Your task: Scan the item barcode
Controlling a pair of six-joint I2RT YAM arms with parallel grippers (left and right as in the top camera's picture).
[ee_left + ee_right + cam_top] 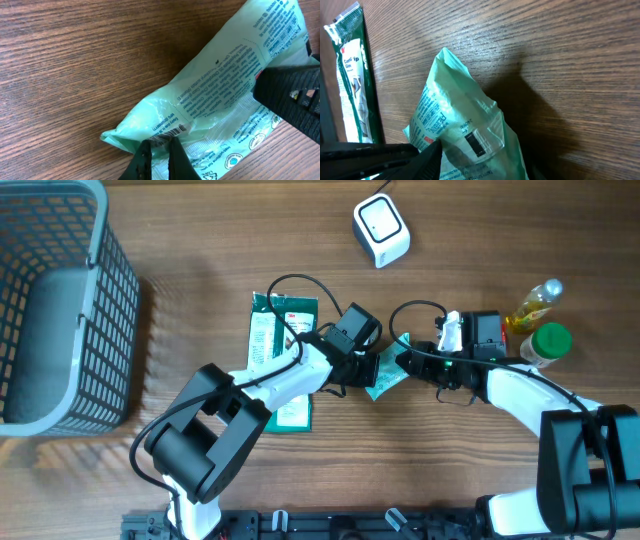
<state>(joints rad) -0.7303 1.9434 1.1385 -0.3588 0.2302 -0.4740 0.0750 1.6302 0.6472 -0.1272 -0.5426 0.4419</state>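
A mint-green wipes packet point(386, 376) lies mid-table between both arms. My left gripper point(368, 370) is shut on its edge. In the left wrist view the two fingers point(159, 147) pinch the film just below a small barcode point(167, 131) on the packet point(220, 95). My right gripper point(405, 363) reaches around the packet's other end. In the right wrist view one fingertip point(431, 152) touches the packet point(465, 115) beside a black printed patch point(475, 142); the other finger shows dark at the packet's right side. A white scanner point(381, 228) stands at the back.
A dark green packet point(275, 340) lies left of the grippers and shows in the right wrist view point(352, 75). A grey wire basket point(100, 240) fills the far left. A yellow oil bottle point(535, 302) and a green-lidded jar point(548, 343) stand at the right.
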